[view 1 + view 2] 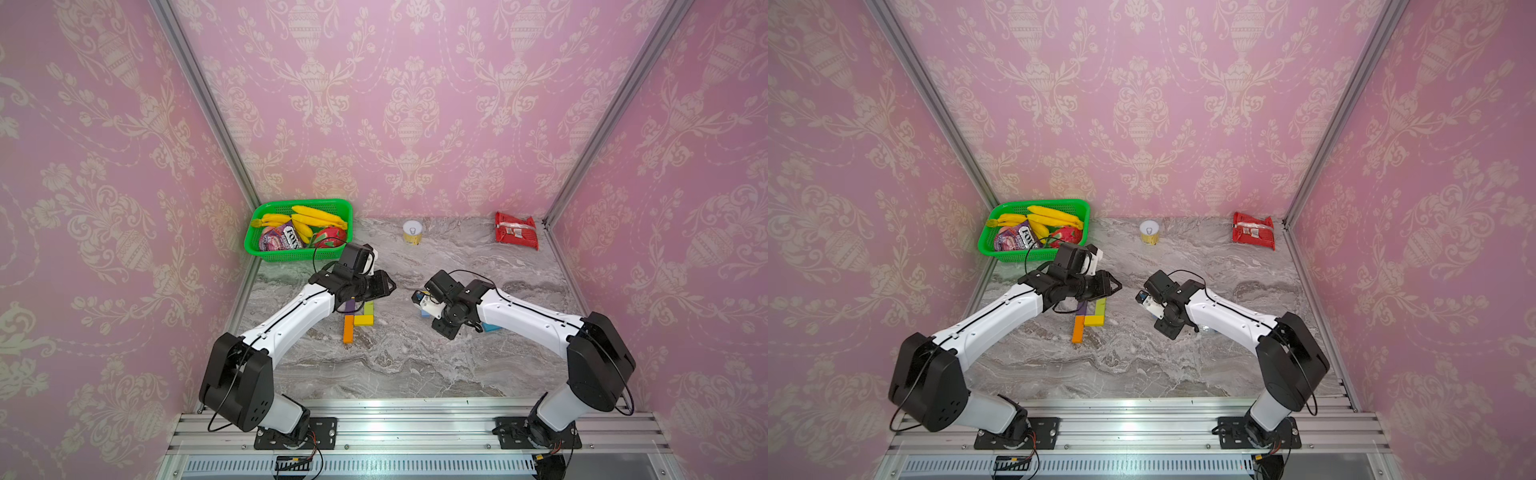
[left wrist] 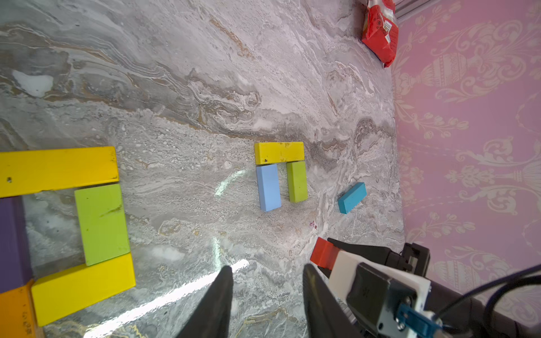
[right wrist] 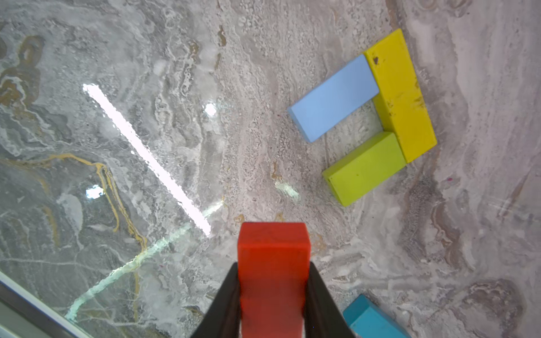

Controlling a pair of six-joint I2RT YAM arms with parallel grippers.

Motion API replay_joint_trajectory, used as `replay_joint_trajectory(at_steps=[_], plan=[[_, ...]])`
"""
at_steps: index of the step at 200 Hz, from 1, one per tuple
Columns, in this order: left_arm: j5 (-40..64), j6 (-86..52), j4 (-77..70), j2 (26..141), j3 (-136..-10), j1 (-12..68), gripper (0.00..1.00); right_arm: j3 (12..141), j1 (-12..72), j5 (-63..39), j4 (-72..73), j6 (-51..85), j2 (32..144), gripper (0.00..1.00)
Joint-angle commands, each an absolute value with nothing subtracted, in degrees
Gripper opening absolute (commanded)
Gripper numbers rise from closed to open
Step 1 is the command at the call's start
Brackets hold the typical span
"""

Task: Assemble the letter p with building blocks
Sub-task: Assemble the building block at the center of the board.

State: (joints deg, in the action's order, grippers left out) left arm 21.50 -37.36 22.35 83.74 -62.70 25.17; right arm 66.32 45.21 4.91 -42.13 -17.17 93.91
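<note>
Red block [image 3: 273, 257] looks light, stiff, slick — our right gripper [image 3: 273, 267] clamps its opposite sides; our left gripper [image 2: 267, 267] gapes empty.

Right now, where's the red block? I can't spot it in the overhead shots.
In the right wrist view, the red block is clamped in the right gripper, on the robot's right side, nearest the teal block and lime green block.

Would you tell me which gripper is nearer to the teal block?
Right. The right gripper, shut on the red block, is just beside the teal block; the left gripper is farther off, near the purple block.
</note>
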Motion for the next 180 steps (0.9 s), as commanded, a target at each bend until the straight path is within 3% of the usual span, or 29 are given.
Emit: replay_joint_trajectory(at_steps=[1, 77, 118, 154, 180], plan=[[19.7, -38.0, 23.6, 82.4, -61.1, 23.8, 0.43, 63.3, 48.2, 5.3, -39.5, -18.5, 96.7, 0.1], [21.6, -36.7, 25.0, 84.4, -61.8, 23.6, 0.4, 60.8, 50.6, 5.1, -31.8, -13.0, 100.8, 0.16], [23.5, -36.8, 24.8, 85.9, -60.7, 23.7, 0.39, 60.2, 50.9, 7.9, -31.5, -10.9, 99.5, 0.42], [24.5, -36.5, 24.9, 87.0, -60.7, 24.1, 0.39, 55.9, 51.6, 8.5, -25.0, -4.1, 90.4, 0.67], [25.4, -35.9, 25.5, 88.9, -61.5, 25.0, 0.39, 53.6, 51.6, 9.0, -23.9, 2.4, 84.3, 0.69]])
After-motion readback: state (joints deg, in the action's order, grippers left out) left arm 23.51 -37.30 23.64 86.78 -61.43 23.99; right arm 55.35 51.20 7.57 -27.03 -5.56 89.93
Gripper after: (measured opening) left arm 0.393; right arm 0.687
